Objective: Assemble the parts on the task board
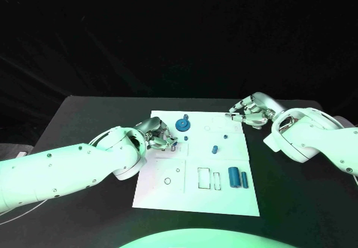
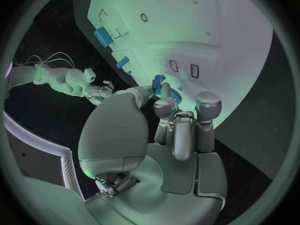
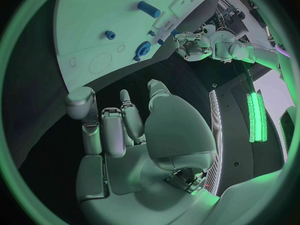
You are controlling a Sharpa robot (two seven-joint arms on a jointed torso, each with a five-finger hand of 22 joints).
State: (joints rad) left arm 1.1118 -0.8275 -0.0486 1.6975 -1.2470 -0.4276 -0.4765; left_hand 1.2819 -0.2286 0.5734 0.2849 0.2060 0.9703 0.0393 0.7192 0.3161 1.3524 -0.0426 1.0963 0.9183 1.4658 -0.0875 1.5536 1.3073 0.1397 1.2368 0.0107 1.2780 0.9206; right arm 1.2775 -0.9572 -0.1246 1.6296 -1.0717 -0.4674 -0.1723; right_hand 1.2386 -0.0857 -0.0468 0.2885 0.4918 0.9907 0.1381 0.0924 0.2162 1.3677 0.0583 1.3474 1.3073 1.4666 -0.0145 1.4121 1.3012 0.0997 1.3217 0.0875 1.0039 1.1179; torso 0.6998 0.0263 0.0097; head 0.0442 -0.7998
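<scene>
Task board (image 1: 224,201), a white plate bearing no readable writing, lies mid-table with the blue parts on it: a round gear-like disc (image 1: 182,124) near its far edge, a small cap (image 1: 214,150) near its centre, and two cylinders (image 1: 234,177) lying side by side toward its right edge. Left hand (image 1: 158,134) sits over the board's left edge just beside the disc, fingers curled in with a small blue part (image 2: 164,91) at their tips, apparently pinched. Right hand (image 1: 250,111) hovers off the board's far right corner, fingers partly spread and holding nothing.
</scene>
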